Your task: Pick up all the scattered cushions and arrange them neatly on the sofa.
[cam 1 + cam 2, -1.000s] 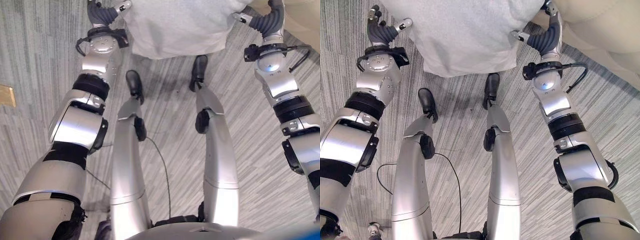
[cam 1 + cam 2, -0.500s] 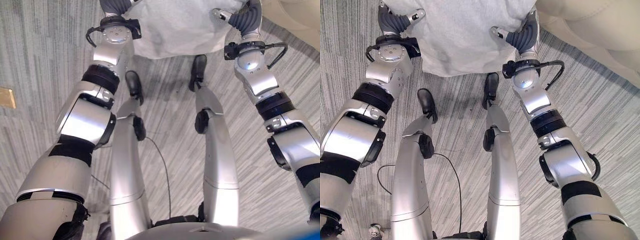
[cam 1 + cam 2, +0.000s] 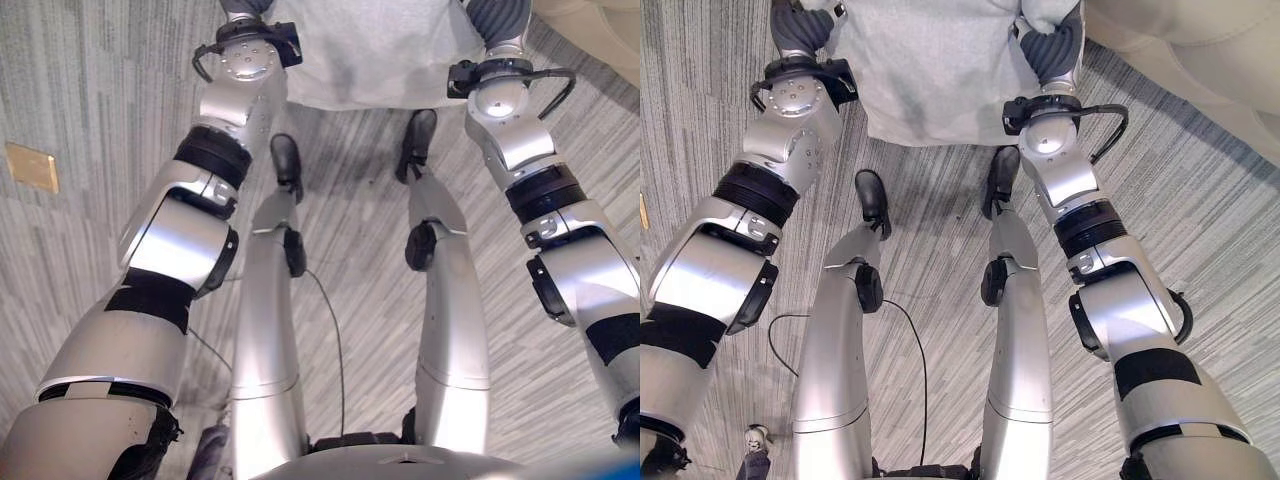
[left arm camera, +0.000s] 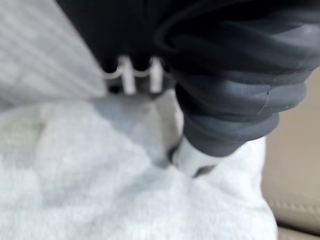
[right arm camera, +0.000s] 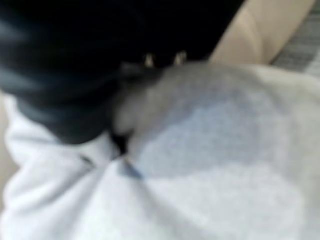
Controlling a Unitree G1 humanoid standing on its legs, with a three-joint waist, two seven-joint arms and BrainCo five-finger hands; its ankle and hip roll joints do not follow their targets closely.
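Our left hand (image 4: 235,115) presses into one side of the white cushion (image 3: 930,60); in the left wrist view its fingers are sunk in the soft fabric behind the dark ribbed cover, so we cannot tell if they are curled or straight. Our right hand (image 5: 60,85) presses the opposite side of the same cushion, and its fingers are hidden in the cloth too, so we cannot tell their state either. The cushion is between our two hands, above the grey striped carpet (image 3: 1200,230) and clear of it. The beige sofa (image 3: 1200,50) is just beside the cushion, on our right. A small brown plate (image 3: 32,166) lies on the carpet, well apart to our left.
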